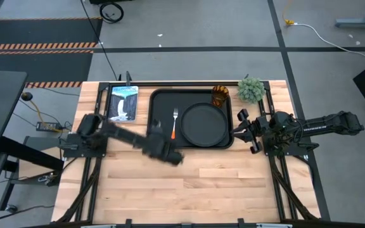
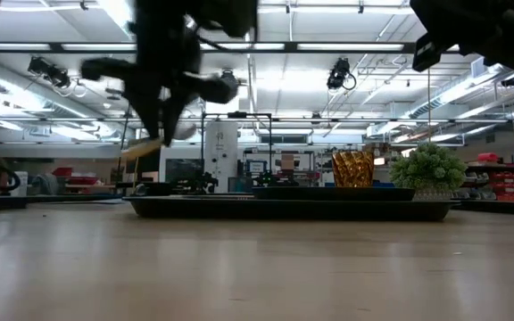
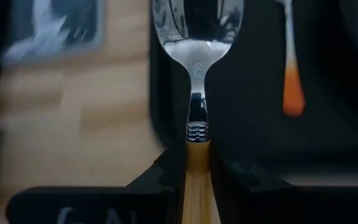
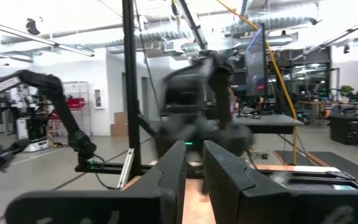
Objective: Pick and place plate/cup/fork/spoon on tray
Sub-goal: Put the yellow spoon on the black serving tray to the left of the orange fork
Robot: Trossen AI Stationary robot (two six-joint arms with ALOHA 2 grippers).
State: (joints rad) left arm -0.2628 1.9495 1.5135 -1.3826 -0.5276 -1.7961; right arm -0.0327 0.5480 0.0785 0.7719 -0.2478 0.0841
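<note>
My left pincer pinches the spoon by its orange-yellow handle, above the table at the near left corner of the tray; its rounded silver bowl points towards the tray. On the black tray lie the fork, with silver tines and an orange-red handle, the round black plate and, at the far right, the amber cup. My right pincer waits nearly closed just right of the tray.
</note>
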